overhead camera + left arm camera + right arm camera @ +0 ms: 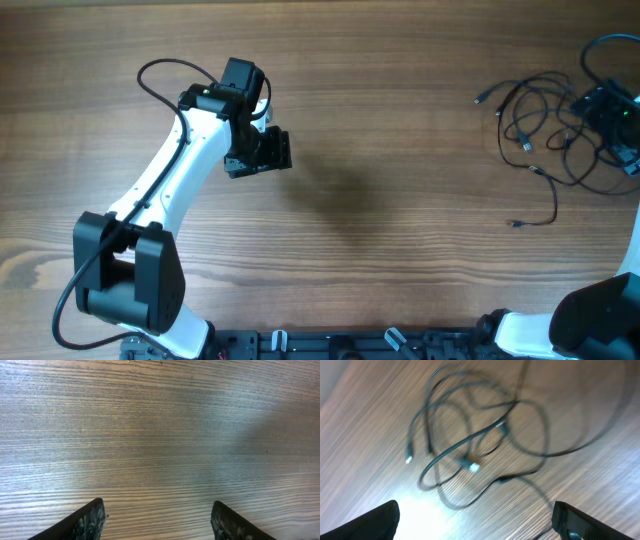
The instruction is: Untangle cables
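Note:
The cables (541, 122) are thin black cords lying in a loose tangle on the wooden table at the far right; one strand trails down to a small plug (516, 223). My right gripper (606, 108) hovers over the tangle's right side. In the right wrist view the looped cables (470, 445) lie ahead, blurred, and the right gripper (475, 520) stands wide open with nothing between its fingers. My left gripper (258, 152) hangs over bare wood at the left, far from the cables. In the left wrist view the left gripper (157, 520) is open and empty.
The left arm's own thicker black cable (165, 70) loops above its wrist. The arm bases and a mounting rail (330, 345) run along the table's near edge. Bare wood (400, 150) lies between the two grippers.

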